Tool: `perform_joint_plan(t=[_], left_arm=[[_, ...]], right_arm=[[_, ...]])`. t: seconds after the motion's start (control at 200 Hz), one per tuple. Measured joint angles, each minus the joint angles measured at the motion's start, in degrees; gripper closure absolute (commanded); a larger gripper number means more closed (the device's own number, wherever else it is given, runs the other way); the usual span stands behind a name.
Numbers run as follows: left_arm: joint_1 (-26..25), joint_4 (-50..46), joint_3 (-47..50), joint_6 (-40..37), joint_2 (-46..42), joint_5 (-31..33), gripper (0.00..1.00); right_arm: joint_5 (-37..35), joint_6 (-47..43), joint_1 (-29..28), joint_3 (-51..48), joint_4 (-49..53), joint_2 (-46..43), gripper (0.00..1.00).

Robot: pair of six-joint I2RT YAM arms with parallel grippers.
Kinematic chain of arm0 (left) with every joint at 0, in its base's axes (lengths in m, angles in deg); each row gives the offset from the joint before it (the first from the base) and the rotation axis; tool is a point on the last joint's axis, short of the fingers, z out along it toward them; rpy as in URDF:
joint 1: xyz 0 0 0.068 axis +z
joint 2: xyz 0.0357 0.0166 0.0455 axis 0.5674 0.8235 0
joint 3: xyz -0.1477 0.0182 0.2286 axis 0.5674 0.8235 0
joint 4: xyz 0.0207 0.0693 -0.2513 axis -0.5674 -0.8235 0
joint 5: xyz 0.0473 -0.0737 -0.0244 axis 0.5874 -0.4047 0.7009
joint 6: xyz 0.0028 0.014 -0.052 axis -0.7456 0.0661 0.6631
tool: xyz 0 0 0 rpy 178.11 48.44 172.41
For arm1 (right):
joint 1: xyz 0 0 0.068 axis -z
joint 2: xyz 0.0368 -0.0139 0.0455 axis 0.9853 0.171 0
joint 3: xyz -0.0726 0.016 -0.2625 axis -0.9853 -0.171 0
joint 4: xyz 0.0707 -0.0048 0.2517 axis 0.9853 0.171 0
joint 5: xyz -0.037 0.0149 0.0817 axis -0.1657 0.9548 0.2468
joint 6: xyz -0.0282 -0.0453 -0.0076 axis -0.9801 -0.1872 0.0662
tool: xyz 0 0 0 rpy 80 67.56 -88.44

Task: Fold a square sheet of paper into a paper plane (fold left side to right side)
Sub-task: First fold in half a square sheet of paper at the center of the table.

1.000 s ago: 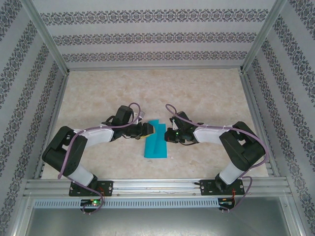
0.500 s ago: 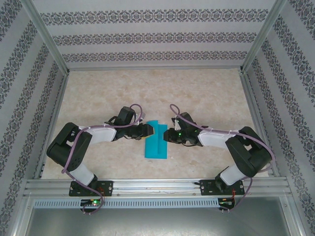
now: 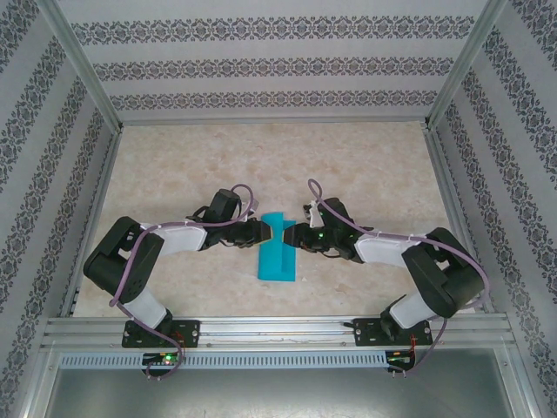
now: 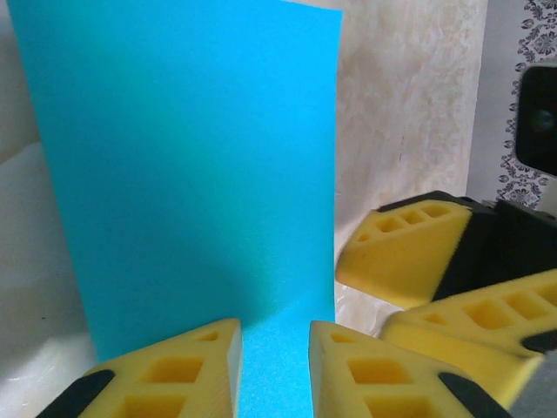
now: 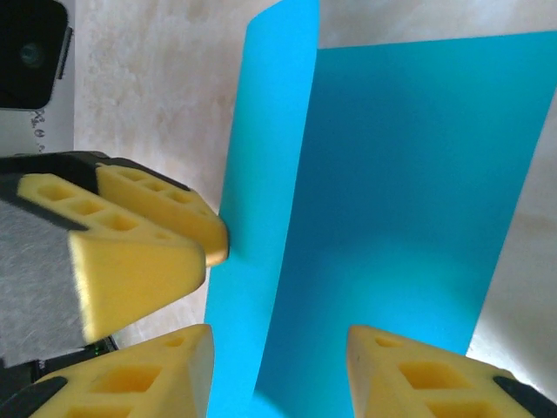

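we are looking down at a pale beige marbled tabletop (image 3: pixel 174 174), which is sitting inside a booth of grey-and-white patterned wallpaper panels (image 3: pixel 261 65). a silver aluminium rail (image 3: pixel 278 329) is running along the six o'clock edge, where the two black-and-white arms (image 3: pixel 165 239) are standing on their bases.

one thin turquoise-blue sheet of paper (image 3: pixel 274 261) is lying a little toward six o'clock from the table's middle, partly folded. in the right wrist view a narrow strip along one side is lifting off the flat part along a crease.

the left gripper (image 3: pixel 264 230) is reaching in from nine o'clock of the sheet and the right gripper (image 3: pixel 291 235) from three o'clock. both are meeting it toward its twelve o'clock end, tips facing each other just apart.

the left gripper's yellow foam fingers (image 4: pixel 165 374) are standing a narrow gap apart with blue paper showing through that gap, and we are not seeing them pinching it. the right gripper's yellow foam fingers (image 5: pixel 418 374) are standing wide apart, straddling the sheet's edge and gripping nothing.

we are counting one sheet, two arms, two grippers and four foam fingers.
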Motion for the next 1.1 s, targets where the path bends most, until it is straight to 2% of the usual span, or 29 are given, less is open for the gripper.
perform_joint_plan(t=[0.165,0.32,0.575,0.715,0.869,1.099], left_arm=[[-0.02,0.02,0.00,-0.02,0.00,0.02,0.74],[-0.02,0.02,0.00,0.00,0.00,0.00,0.74],[-0.02,0.00,0.00,0.00,-0.04,0.04,0.72],[-0.04,-0.70,0.04,-0.35,-1.77,1.49,0.64],[-0.04,-6.21,-0.11,-3.34,-8.04,6.69,0.51],[-0.24,-13.07,-1.18,-6.99,-8.59,12.09,0.46]], right_arm=[[1.70,1.22,-0.02,1.53,-2.49,4.52,0.59],[2.62,2.25,-0.15,2.32,-4.90,6.16,0.68],[3.15,3.69,-0.26,2.45,-6.10,6.62,1.00],[1.73,3.43,-0.28,2.45,-4.85,6.51,1.00],[-1.68,1.55,-0.28,2.45,-0.11,5.01,1.00],[-4.24,-0.63,-0.28,2.47,4.55,4.31,1.00]])
